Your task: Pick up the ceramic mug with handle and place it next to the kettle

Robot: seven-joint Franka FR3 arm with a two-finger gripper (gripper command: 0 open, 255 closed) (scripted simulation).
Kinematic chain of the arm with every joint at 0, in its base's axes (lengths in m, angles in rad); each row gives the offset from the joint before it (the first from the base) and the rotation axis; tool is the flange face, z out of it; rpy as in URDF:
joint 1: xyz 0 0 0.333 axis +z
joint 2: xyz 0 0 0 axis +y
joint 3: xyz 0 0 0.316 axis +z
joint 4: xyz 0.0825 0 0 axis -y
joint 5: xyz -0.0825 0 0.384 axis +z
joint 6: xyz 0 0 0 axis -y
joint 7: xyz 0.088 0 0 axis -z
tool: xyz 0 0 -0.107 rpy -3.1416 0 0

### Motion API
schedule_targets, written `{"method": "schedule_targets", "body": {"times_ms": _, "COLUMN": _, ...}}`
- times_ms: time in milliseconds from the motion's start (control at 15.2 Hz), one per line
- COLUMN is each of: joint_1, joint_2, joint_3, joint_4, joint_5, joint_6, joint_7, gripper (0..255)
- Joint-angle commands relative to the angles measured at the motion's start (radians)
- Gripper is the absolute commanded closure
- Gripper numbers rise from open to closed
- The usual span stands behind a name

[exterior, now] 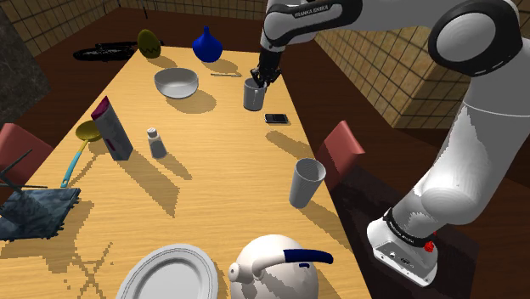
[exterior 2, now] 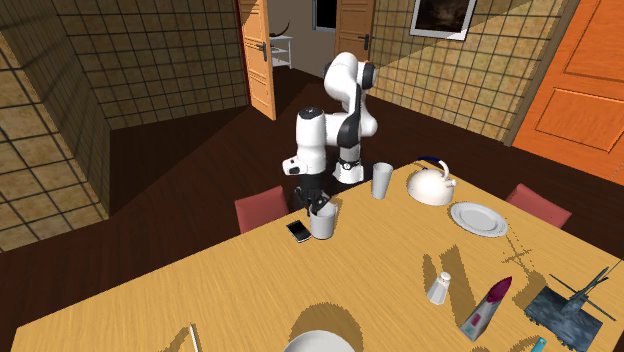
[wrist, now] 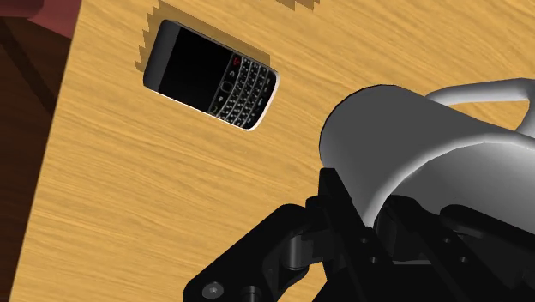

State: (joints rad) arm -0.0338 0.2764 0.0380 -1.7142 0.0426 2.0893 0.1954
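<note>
Gripper (exterior: 262,80) jaws clamped on the rim of the grey mug (exterior: 253,95), one finger inside. Mug hangs right under the jaws, apparently not yet off the table (exterior: 212,170). Phone (exterior: 276,118) just beside them. Grasp looks done. Left to do: lift, carry and set down by the kettle (exterior: 276,267), well apart from the jaws.

Table (exterior: 212,170) reads bright and warm to me, and the floor (exterior: 51,59) around it is dim. Carton (exterior: 112,127), shaker (exterior: 156,143) and bowl (exterior: 177,82) throw hard shadows toward the shoulder view's lower right, with stair-stepped edges. Kettle (exterior: 272,265) is bright on top. In the wrist view a jagged shadow edges the phone (wrist: 210,77).
</note>
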Motion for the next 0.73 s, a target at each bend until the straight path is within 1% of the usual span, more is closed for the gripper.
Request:
{"method": "schedule_targets", "body": {"times_ms": 0, "joint_1": 0.000, "joint_2": -0.009, "joint_3": 0.000, "joint_4": 0.017, "joint_5": 0.000, "joint_6": -0.027, "joint_7": 0.002, "gripper": 255}}
{"method": "schedule_targets", "body": {"times_ms": 660, "joint_1": 0.000, "joint_2": -0.030, "joint_3": 0.000, "joint_4": 0.124, "joint_5": -0.002, "joint_6": -0.153, "joint_7": 0.007, "gripper": 255}}
